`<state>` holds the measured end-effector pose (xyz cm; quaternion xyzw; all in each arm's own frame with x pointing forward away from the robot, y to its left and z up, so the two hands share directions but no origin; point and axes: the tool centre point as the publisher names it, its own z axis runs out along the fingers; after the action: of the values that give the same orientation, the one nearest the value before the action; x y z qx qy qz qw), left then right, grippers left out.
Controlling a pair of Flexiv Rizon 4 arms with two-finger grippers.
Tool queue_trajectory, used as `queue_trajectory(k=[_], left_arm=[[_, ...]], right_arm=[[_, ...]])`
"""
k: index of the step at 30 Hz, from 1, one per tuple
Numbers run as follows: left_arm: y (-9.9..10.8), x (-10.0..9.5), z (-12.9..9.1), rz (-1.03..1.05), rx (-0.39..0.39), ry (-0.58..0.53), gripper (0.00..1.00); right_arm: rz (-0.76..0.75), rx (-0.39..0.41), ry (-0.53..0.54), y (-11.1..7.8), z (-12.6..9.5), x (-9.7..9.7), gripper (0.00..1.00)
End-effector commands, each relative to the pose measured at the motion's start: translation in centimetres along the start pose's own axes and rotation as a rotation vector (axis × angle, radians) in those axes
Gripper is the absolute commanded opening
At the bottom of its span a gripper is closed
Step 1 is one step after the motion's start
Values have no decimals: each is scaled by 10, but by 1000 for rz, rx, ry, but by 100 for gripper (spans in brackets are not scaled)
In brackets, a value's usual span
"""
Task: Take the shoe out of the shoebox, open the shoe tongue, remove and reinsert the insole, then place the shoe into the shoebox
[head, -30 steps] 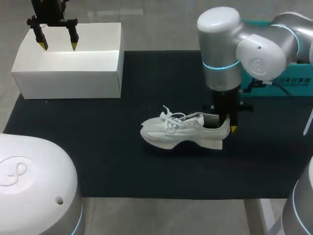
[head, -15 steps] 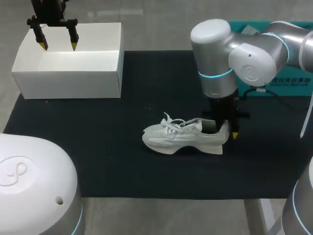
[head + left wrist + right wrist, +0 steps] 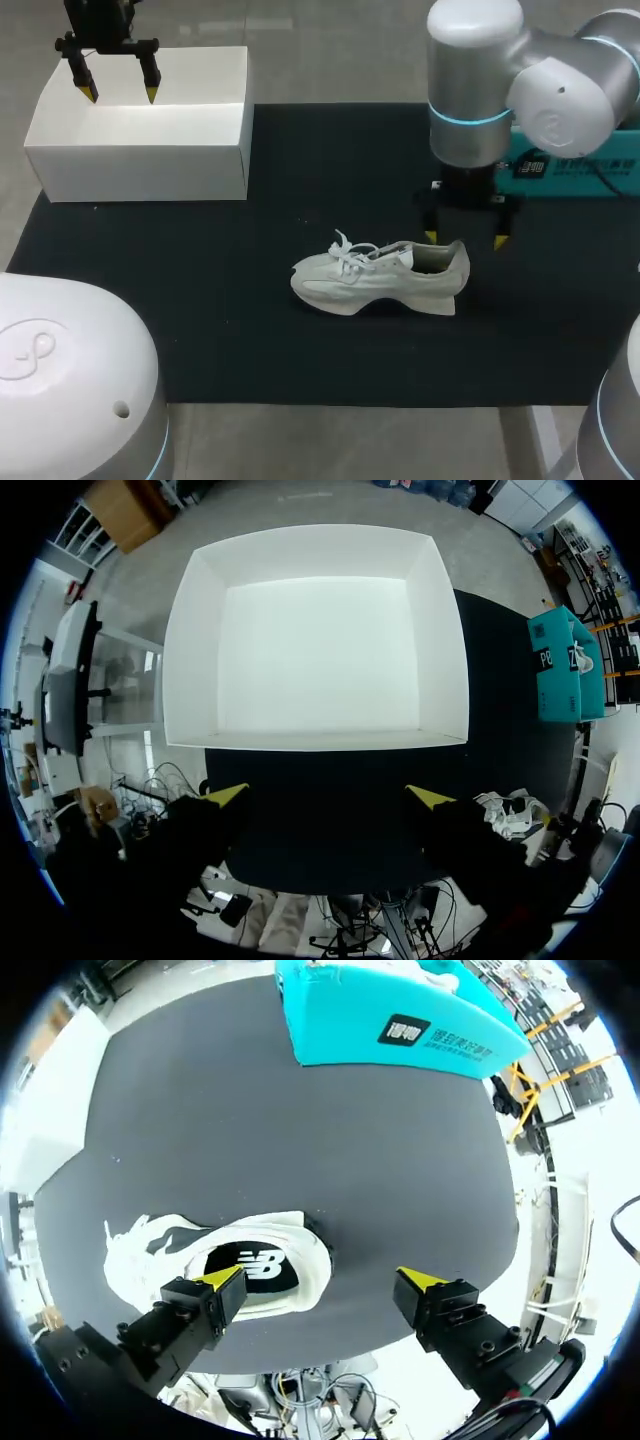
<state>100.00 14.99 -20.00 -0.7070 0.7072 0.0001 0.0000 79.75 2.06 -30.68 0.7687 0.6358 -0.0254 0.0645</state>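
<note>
While the white shoe [image 3: 380, 278] lay on its sole on the black mat [image 3: 250, 340], the robot's right gripper [image 3: 465, 240] hung over its heel end with both yellow-tipped fingers spread wide and nothing held between them. Seen from the right wrist, the right gripper [image 3: 321, 1280] looked down on the shoe [image 3: 215, 1240]: the heel opening, with the dark insole [image 3: 250, 1265] showing inside it, sat just beside one fingertip, the heel's back edge fell in the gap between the two fingers, and the laces and toe stretched away past that same finger's outer side. The other finger stood over bare mat, apart from the shoe. Neither fingertip appeared to touch the shoe. Well ahead of those fingers, across the mat, lay a teal box [image 3: 400, 1010], which in the head view showed behind the right arm [image 3: 570, 170]. The left gripper [image 3: 121, 95] hung far from the shoe, above the white shoebox [image 3: 140, 160], its fingers likewise parted and gripping nothing. From the left wrist, the left gripper [image 3: 330, 796] faced the open shoebox [image 3: 190, 680] ahead of its tips, the near wall of the box lying just beyond them and the white inside holding nothing that could be seen.
</note>
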Motion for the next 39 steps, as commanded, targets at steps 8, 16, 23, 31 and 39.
queue_trajectory(k=[8, 16, 23, 31, 39], left_arm=[[0, 0, 0, 0, 0, 0, 100], [0, 0, 0, 0, 0, 0, 100], [0, 0, 0, 0, 0, 0, 100], [0, 0, 0, 0, 0, 0, 100], [0, 0, 0, 0, 0, 0, 100]], right_arm=[[-1036, -352, 663, 11, -34, -49, 100], [-1133, -356, 730, 16, -34, -52, 100], [-1133, -356, 730, 16, -34, -52, 100], [-1133, -356, 730, 16, -34, -52, 100], [-1373, -381, 655, 19, -16, -60, 100]])
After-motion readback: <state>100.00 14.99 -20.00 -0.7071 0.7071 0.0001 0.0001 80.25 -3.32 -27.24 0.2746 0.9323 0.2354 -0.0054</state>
